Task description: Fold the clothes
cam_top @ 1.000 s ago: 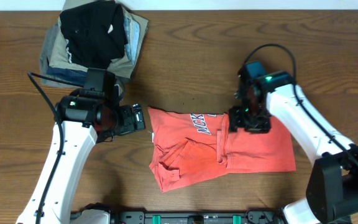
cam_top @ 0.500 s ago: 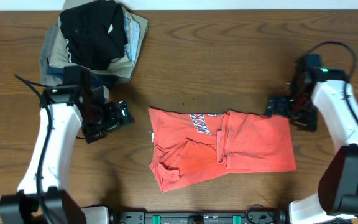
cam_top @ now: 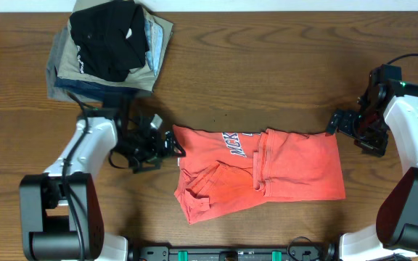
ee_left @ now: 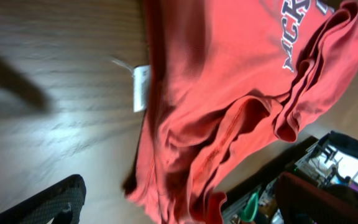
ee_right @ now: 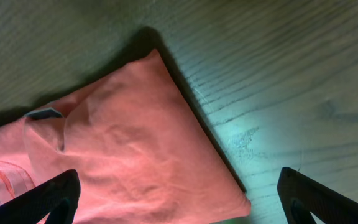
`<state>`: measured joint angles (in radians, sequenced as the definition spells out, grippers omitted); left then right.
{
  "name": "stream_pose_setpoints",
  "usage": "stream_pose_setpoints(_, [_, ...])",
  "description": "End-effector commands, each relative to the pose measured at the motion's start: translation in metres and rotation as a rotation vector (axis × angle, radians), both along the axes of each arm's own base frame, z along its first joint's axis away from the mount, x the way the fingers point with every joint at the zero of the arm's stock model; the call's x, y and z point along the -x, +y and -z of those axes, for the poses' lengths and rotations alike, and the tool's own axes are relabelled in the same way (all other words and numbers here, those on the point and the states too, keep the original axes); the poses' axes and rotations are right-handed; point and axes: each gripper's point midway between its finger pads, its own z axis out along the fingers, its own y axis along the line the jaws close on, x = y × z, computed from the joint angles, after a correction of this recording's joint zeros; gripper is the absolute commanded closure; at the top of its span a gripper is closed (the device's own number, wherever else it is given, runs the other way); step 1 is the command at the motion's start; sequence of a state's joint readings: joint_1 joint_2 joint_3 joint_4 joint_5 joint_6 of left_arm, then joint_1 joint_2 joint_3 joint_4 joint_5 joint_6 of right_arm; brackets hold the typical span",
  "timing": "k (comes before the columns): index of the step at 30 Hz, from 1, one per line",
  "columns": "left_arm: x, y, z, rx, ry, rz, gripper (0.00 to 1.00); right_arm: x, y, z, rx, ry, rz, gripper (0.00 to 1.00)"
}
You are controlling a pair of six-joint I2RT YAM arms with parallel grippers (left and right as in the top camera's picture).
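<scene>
The coral-red T-shirt (cam_top: 267,174) lies partly folded at the table's middle, dark lettering showing near its top edge. My left gripper (cam_top: 170,144) hovers open at the shirt's upper left edge. In the left wrist view the rumpled shirt (ee_left: 229,93) fills the frame between the spread fingers (ee_left: 48,202), and nothing is gripped. My right gripper (cam_top: 339,122) is open just beyond the shirt's upper right corner. The right wrist view shows that corner (ee_right: 123,149) lying flat under the open gripper (ee_right: 179,208).
A stack of folded garments (cam_top: 71,69) with a black one (cam_top: 107,32) on top sits at the back left, close behind the left arm. A white tag (ee_left: 140,87) sticks out at the shirt's left edge. Bare wood surrounds the shirt.
The right gripper left the shirt's upper right part, opened and swung out to the right edge. The left gripper pulled back left, then came in to the shirt's left edge.
</scene>
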<state>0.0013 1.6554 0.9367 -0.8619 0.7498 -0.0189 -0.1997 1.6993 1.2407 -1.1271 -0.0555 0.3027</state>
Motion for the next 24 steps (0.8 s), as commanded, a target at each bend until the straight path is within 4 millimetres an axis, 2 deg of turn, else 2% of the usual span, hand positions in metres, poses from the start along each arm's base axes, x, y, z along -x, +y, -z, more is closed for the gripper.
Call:
stream_pose_setpoints(1, [0.011, -0.019, 0.005, 0.095, 0.013, 0.013, 0.02, -0.006, -0.002, -0.003, 0.001, -0.025, 0.001, 0.01])
stream_pose_setpoints(10, [0.026, -0.026, 0.039, 0.085, 0.048, -0.063, 0.02, -0.006, -0.002, -0.003, 0.001, -0.026, 0.001, 0.01])
stream_pose_setpoints(15, [0.028, -0.031, 0.046, 0.084, 0.068, -0.096, 0.02, -0.006, -0.002, -0.003, 0.001, -0.026, 0.001, 0.01])
stream_pose_setpoints(20, [0.033, -0.05, 0.048, 0.083, 0.07, -0.065, 0.0, -0.006, -0.002, -0.003, 0.002, -0.026, 0.001, 0.01])
stream_pose_setpoints(22, [0.033, -0.058, 0.049, 0.077, 0.059, -0.05, 0.08, -0.006, -0.002, -0.003, 0.001, -0.026, 0.001, 0.01])
stream_pose_setpoints(23, [0.033, -0.06, 0.051, 0.064, 0.059, -0.052, 0.19, -0.006, -0.002, -0.003, 0.001, -0.026, 0.001, 0.01])
stream_pose_setpoints(24, [0.033, -0.061, 0.052, 0.051, 0.06, -0.055, 0.41, -0.006, -0.002, -0.003, 0.001, -0.026, 0.001, 0.01])
